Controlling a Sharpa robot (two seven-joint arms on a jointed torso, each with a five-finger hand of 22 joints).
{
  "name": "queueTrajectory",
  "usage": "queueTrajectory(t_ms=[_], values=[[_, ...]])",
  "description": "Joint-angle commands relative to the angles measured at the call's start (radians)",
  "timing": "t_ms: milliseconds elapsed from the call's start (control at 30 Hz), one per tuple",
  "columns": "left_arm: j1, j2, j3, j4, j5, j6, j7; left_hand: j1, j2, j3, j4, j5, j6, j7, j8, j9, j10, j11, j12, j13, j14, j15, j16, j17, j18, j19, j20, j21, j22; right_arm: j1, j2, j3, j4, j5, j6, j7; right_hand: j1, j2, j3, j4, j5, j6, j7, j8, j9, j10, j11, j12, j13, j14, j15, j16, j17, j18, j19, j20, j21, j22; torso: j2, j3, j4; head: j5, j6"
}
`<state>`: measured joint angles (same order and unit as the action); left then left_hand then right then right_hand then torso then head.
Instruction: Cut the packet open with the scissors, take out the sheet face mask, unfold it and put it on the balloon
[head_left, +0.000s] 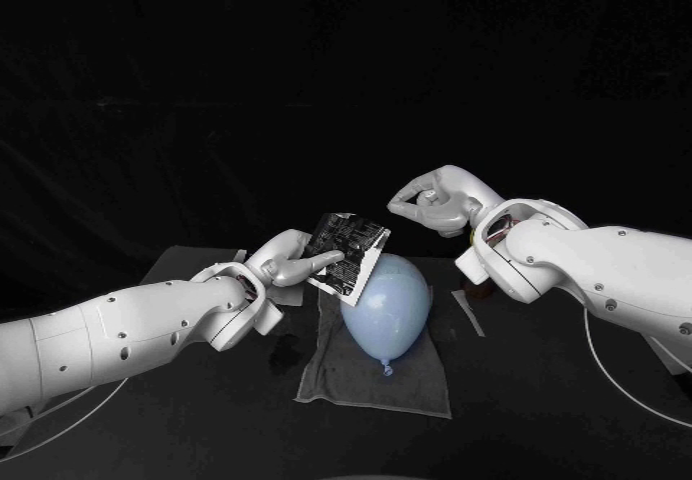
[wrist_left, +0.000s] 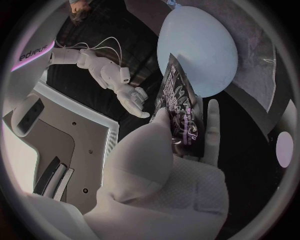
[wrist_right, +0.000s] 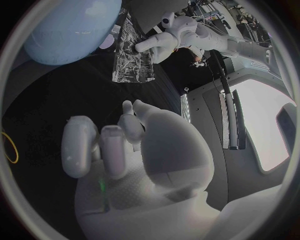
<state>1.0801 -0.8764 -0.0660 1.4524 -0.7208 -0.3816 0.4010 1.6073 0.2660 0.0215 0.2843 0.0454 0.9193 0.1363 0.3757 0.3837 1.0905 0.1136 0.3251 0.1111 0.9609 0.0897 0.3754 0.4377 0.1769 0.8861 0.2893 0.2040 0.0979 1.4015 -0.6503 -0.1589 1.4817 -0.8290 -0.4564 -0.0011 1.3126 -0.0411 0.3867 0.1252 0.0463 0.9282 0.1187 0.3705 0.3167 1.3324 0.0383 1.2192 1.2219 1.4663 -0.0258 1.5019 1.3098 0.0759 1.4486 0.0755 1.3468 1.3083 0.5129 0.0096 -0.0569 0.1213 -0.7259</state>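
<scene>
A pale blue oval balloon (head_left: 387, 305) lies on a grey cloth (head_left: 361, 385) on the black counter (head_left: 548, 400), with a dark foil packet (head_left: 351, 250), held by the left hand (head_left: 289, 265), at its far left side.

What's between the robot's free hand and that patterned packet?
Nothing, just bare air, seen in the head view: the right hand hangs apart from the packet, which the left hand holds near the balloon.

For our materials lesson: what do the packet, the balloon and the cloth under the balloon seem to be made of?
Packet: probably plastic or foil film, glossy; its dark print glints.
Balloon: likely rubber, smooth pale blue, soft sheen, knotted neck.
Cloth: seemingly woven fabric, matt grey, lying limp and flat.
</scene>
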Motion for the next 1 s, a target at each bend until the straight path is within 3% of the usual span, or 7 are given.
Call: queueTrajectory(t_ms=[33,233,400,1000], values=[[0.001,0.001,0.001,-0.006,-0.146,-0.05,0.062,0.017,0.011,0.002,0.004,0.002,-0.003,-0.008,-0.008,0.002,-0.008,0.005,-0.005,-0.001,-0.007,0.004,0.0,0.003,0.001,-0.007,-0.002,-0.004,-0.002,0.001,0.006,0.001,0.009,-0.111,0.042,-0.068,0.007,-0.018,-0.002,-0.015,0.002,0.019,-0.006,0.009,0.002,0.023,-0.007,0.032,0.031,0.08,-0.011,0.007,0.156,-0.017,0.009,-0.005,0.01,0.091,-0.001,-0.0004,0.0004,-0.006,0.0],[0.001,0.002,0.001,-0.019,-0.244,-0.086,0.085,0.016,0.01,0.0,0.007,0.002,-0.003,-0.011,-0.008,0.003,-0.009,0.006,-0.006,-0.002,-0.006,0.005,0.001,0.004,0.001,-0.008,-0.002,-0.005,-0.003,0.001,0.017,0.001,0.024,-0.263,0.021,-0.126,0.013,-0.022,0.006,-0.024,0.003,0.035,-0.014,0.017,0.004,0.04,-0.013,0.054,0.052,0.081,-0.017,0.009,0.158,-0.02,0.015,-0.009,0.023,0.101,-0.001,-0.0004,-0.0006,-0.013,0.001],[0.001,0.003,0.0,-0.022,-0.288,-0.112,0.095,0.01,0.023,0.002,0.01,0.002,-0.005,-0.008,-0.011,0.006,-0.01,0.007,-0.008,-0.003,-0.009,0.006,0.0,0.006,0.0,-0.01,-0.001,-0.008,-0.006,0.001,0.02,0.0,0.034,-0.332,0.022,-0.145,0.016,-0.024,0.015,-0.033,0.002,0.051,-0.022,0.026,0.007,0.055,-0.021,0.072,0.07,0.082,-0.023,0.011,0.162,-0.023,0.021,-0.015,0.034,0.111,0.0,-0.0002,0.0007,-0.019,0.004],[0.001,0.001,-0.001,-0.025,-0.308,-0.143,0.106,0.008,0.025,0.004,0.01,0.002,-0.003,-0.006,-0.011,0.008,-0.009,0.007,-0.008,-0.003,-0.009,0.006,0.0,0.008,0.0,-0.01,-0.001,-0.01,-0.007,-0.002,-0.01,-0.004,0.071,-0.497,0.012,-0.151,0.018,-0.036,0.027,-0.048,0.002,0.075,-0.037,0.045,0.013,0.072,-0.033,0.088,0.088,0.084,-0.033,0.017,0.172,-0.028,0.031,-0.024,0.054,0.129,0.0,0.0004,-0.0008,-0.028,0.003]])
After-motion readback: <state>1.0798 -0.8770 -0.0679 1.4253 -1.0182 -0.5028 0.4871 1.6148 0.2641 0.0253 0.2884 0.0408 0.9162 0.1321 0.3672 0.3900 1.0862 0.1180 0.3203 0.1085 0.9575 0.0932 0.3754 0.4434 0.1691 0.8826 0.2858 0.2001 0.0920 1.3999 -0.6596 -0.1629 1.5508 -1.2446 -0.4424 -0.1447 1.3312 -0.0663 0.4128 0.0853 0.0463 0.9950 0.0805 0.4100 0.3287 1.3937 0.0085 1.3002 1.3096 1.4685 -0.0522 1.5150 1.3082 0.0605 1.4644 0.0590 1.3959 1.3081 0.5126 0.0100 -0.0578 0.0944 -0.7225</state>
